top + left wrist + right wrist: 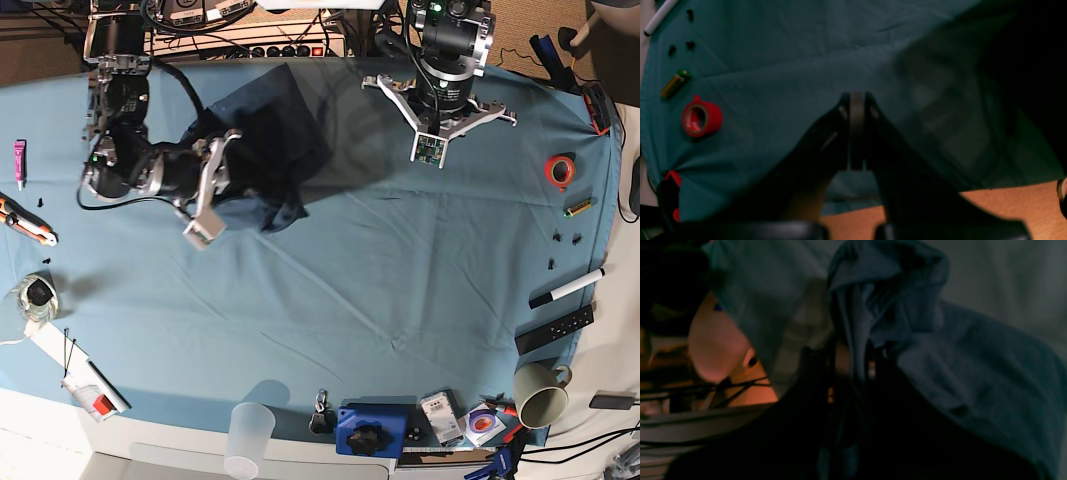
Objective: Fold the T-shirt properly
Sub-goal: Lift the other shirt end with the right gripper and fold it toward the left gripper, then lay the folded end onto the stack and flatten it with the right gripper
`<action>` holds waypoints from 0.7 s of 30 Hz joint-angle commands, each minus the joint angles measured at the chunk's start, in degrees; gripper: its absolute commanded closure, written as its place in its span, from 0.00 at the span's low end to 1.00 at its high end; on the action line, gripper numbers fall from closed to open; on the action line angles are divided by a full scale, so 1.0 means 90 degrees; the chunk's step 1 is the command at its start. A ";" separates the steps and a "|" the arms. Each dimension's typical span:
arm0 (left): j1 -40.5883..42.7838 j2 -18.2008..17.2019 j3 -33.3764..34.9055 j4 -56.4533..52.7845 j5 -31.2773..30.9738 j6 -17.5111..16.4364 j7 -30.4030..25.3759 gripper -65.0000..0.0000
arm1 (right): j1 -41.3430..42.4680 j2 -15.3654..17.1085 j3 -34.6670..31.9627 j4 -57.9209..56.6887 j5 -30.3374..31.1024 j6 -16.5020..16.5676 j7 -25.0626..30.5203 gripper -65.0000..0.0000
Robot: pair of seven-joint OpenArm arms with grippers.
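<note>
The dark navy T-shirt [268, 135] lies bunched at the back left of the teal table cloth [400, 290]. A shadow on the table cloth stretches right toward my left arm. My right gripper [236, 165] is shut on a gathered fold of the T-shirt [880, 300]. In the right wrist view the cloth runs down between the right gripper's [853, 366] jaws. My left gripper [430, 145] hangs high over the back of the table. In the left wrist view the left gripper [857, 100] is shut with nothing between its jaws. The blurred T-shirt [950, 110] shows to its right, apart from the tips.
A red tape roll [701, 116], a battery [676, 82] and a white marker [660, 16] lie near the table's right edge. The tape [560, 170] and marker [567, 288] also show in the base view. A mug [540, 393], a plastic cup [250, 428] and tools line the front edge.
</note>
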 commanded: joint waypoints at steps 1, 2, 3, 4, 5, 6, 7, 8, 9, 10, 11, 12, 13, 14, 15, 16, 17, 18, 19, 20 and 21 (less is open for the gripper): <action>0.0022 0.0019 0.0017 0.0102 0.0073 0.0022 -0.0172 1.00 | 0.0032 0.0100 -0.0073 0.0107 0.0187 0.0011 0.0154 0.94; 0.0022 0.0019 0.0017 0.0102 0.0073 0.0022 -0.0189 1.00 | -0.0015 0.0100 -0.0146 0.0107 0.0182 0.0011 0.0154 0.87; 0.0022 0.0019 0.0017 0.0102 0.0073 0.0022 -0.0189 1.00 | -0.0075 0.0097 -0.0202 0.0109 0.0192 0.0011 0.0154 0.83; 0.0022 0.0019 0.0017 0.0102 0.0070 0.0022 -0.0189 1.00 | -0.0124 0.0097 -0.0243 0.0129 0.0189 0.0011 0.0154 0.81; 0.0022 0.0019 0.0017 0.0102 0.0073 0.0022 -0.0189 1.00 | -0.0146 0.0097 -0.0250 0.0153 0.0192 0.0011 0.0154 0.81; 0.0022 0.0019 0.0017 0.0102 0.0073 0.0022 -0.0189 1.00 | -0.0148 0.0100 -0.0245 0.0202 0.0192 0.0011 0.0154 0.81; 0.0022 0.0019 0.0017 0.0102 0.0070 0.0022 -0.0189 1.00 | -0.0143 0.0100 -0.0226 0.0294 0.0189 0.0011 0.0154 0.81; 0.0022 0.0019 0.0017 0.0102 0.0070 0.0022 -0.0189 1.00 | -0.0141 0.0097 -0.0192 0.0425 0.0192 0.0011 0.0154 0.81; 0.0022 0.0019 0.0017 0.0102 0.0070 0.0022 -0.0189 1.00 | -0.0138 0.0097 -0.0158 0.0597 0.0206 0.0011 0.0154 0.81; 0.0022 0.0022 0.0017 0.0102 0.0070 0.0022 -0.0192 1.00 | -0.0141 0.0100 -0.0119 0.0806 0.0262 0.0011 0.0154 0.81; 0.0022 0.0022 0.0017 0.0102 0.0070 0.0024 -0.0192 1.00 | -0.0143 0.0100 -0.0083 0.1022 0.0342 0.0011 0.0154 0.81; 0.0027 0.0022 0.0017 0.0102 0.0070 0.0024 -0.0192 1.00 | -0.0151 0.0104 -0.0058 0.1226 0.0425 0.0011 0.0154 0.81; 0.0044 0.0022 0.0017 0.0102 0.0070 0.0024 -0.0211 1.00 | -0.0189 0.0138 -0.0058 0.1396 0.0491 0.0011 0.0154 0.81; 0.0078 0.0022 0.0017 0.0102 0.0068 0.0024 -0.0236 1.00 | -0.0250 0.0182 -0.0066 0.1528 0.0529 0.0011 0.0154 0.81; 0.0114 0.0022 0.0017 0.0102 0.0070 0.0022 -0.0236 1.00 | -0.0328 0.0221 -0.0066 0.1647 0.0525 0.0011 0.0154 0.81; 0.0160 0.0019 0.0015 0.0102 0.0075 0.0022 -0.0236 1.00 | -0.0423 0.0250 -0.0066 0.1753 0.0515 0.0011 0.0154 0.81; 0.0199 0.0022 0.0017 0.0102 0.0073 0.0022 -0.0236 1.00 | -0.0517 0.0299 -0.0066 0.1848 0.0500 0.0011 0.0154 0.81; 0.0243 0.0022 0.0017 0.0102 0.0070 0.0022 -0.0245 1.00 | -0.0607 0.0338 -0.0063 0.1943 0.0466 0.0011 0.0154 0.81; 0.0279 0.0022 0.0017 0.0102 0.0070 0.0024 -0.0284 1.00 | -0.0685 0.0391 -0.0063 0.2038 0.0408 0.0011 0.0154 0.81; 0.0301 0.0022 0.0017 0.0102 0.0073 0.0024 -0.0294 1.00 | -0.0738 0.0435 -0.0063 0.2123 0.0328 0.0011 0.0154 0.81; 0.0306 0.0022 0.0017 0.0102 0.0070 0.0024 -0.0311 1.00 | -0.0758 0.0457 -0.0061 0.2198 0.0274 0.0011 0.0154 0.81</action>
